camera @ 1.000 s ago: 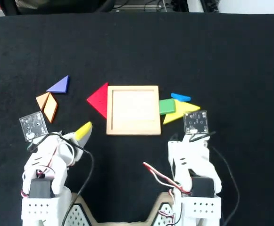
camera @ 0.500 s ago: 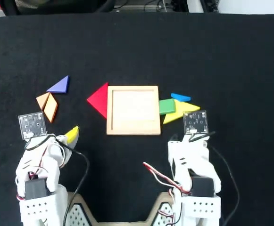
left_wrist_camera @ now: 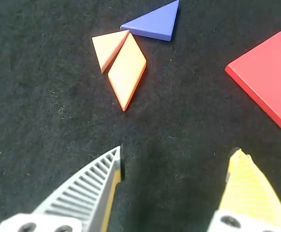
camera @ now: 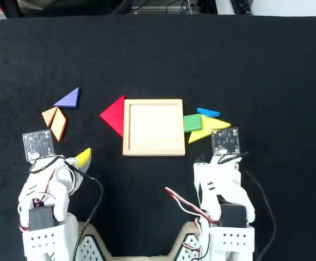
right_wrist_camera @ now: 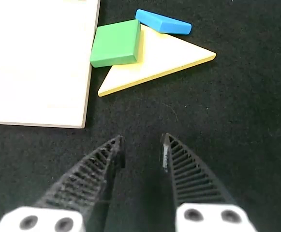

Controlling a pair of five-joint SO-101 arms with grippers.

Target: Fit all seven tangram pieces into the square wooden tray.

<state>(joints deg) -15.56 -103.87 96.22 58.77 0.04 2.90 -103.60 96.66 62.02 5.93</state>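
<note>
High view: the square wooden tray (camera: 153,127) sits on the black cloth (camera: 163,60), ahead of and between the two claws, with the pieces on the cloth around it. A red triangle (camera: 114,115) lies with one edge against the tray's side nearer the left claw (left_wrist_camera: 176,159). A green square (camera: 192,123) lies just beside the opposite side.

The left claw's white finger and yellow finger (left_wrist_camera: 244,181) stand wide apart, holding nothing and touching nothing. Ahead of it lie an orange rhombus (left_wrist_camera: 127,70) and a small orange triangle (left_wrist_camera: 108,47), edge to edge. A violet-blue triangle (left_wrist_camera: 155,24) meets them at a corner.

The right claw (right_wrist_camera: 141,142) has its black fingers a narrow gap apart, also holding nothing. Ahead of it a large pale yellow triangle (right_wrist_camera: 162,60) touches the green square and a blue parallelogram (right_wrist_camera: 163,22). Whether those two rest on it or only abut cannot be told.

In the high view the right arm's marker board (camera: 225,141) covers part of the yellow triangle. In both wrist views the frame edge cuts off the tray.

Bare cloth separates each claw from the nearest pieces, and a broad stretch lies beyond the tray.
</note>
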